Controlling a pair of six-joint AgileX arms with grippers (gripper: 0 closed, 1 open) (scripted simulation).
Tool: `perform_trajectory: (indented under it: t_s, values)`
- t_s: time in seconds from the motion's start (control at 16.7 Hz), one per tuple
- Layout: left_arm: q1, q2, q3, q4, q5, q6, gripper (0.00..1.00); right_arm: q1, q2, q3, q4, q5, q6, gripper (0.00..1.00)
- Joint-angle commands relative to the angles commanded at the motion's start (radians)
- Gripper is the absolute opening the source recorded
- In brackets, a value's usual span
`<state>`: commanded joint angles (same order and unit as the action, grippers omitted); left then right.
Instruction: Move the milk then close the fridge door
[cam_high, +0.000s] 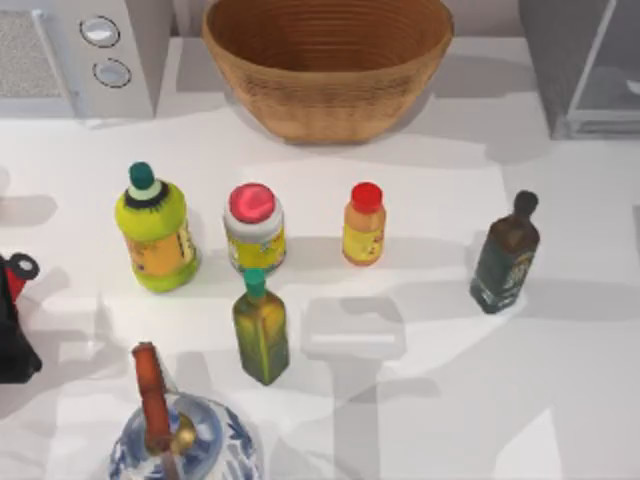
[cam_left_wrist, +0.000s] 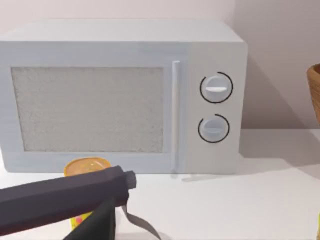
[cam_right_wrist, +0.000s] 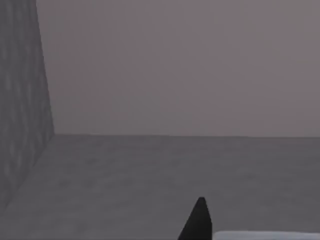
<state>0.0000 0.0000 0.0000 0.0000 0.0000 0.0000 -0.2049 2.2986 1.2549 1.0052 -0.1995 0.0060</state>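
- Step, judged: milk goes into the fridge (cam_high: 560, 60) at the counter's far right corner, then the fridge door (cam_high: 612, 75) is shut.
- Right gripper (cam_right_wrist: 199, 222) faces bare grey walls and a grey floor, probably the fridge's inside.
- Milk: place unsure. The pale strip (cam_right_wrist: 265, 235) beside the right gripper may be it.
- Doing it well: set the milk deep and upright, let go fully, and back straight out past the frame. Then push the door near its free edge, away from the hinge.
- Right gripper: can't tell whether it is open or closed, or whether it holds anything.
- Left gripper (cam_left_wrist: 107, 210): idle before the microwave (cam_left_wrist: 120, 95), state also unclear.
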Motion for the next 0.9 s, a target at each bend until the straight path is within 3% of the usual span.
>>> perform_trajectory:
  t_s: [0.6, 0.9]
  values:
    - [0.000, 0.000, 0.000, 0.000, 0.000, 0.000, 1.00, 0.000, 0.000, 0.000, 0.000, 0.000, 0.000, 0.98]
    - [0.000, 0.000, 0.000, 0.000, 0.000, 0.000, 1.00, 0.000, 0.000, 0.000, 0.000, 0.000, 0.000, 1.00]
